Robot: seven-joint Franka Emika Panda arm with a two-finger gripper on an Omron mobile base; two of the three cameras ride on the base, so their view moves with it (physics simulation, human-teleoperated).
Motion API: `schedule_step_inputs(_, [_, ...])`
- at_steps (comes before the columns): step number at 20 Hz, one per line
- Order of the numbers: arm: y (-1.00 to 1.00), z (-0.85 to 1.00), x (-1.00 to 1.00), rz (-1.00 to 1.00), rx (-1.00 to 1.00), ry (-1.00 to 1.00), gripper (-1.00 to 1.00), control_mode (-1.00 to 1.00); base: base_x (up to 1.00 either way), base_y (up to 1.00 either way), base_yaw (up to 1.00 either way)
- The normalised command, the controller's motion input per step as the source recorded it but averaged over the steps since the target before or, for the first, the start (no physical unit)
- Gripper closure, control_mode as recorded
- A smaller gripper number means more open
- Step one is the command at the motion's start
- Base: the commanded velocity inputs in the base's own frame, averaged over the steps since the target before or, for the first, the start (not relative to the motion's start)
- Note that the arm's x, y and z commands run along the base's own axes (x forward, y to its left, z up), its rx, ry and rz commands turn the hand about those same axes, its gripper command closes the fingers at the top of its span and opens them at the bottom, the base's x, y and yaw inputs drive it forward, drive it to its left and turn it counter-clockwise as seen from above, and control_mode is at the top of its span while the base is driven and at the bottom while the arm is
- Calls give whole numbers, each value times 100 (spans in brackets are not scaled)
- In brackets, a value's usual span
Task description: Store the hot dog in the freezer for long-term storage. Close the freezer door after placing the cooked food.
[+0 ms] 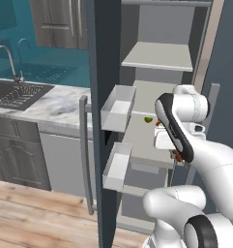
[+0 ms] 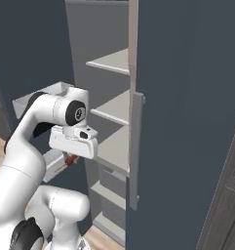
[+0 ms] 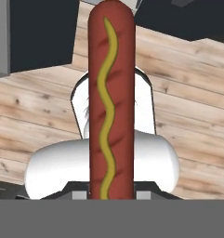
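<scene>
Claw (image 2: 70, 159) clamped on the hot dog (image 3: 111, 100), hanging just off the front edge of the freezer's (image 1: 152, 92) middle shelf. Freezer door (image 1: 104, 121) stands open. Left: set it on a shelf, let go, shut door.

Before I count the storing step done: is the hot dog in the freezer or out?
Out. The hot dog is clamped in the gripper over wood floor, not on a shelf.
</scene>
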Motion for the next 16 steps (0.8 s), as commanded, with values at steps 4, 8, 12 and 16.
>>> schedule_step_inputs(4, [0,0,0,0,0,0,100,100,0,9,0])
schedule_step_inputs(8, [0,0,0,0,0,0,100,100,0,0,0])
schedule_step_inputs(12, [0,0,0,0,0,0,100,100,0,0,0])
schedule_step_inputs(16, [0,0,0,0,0,0,100,100,0,0,0])
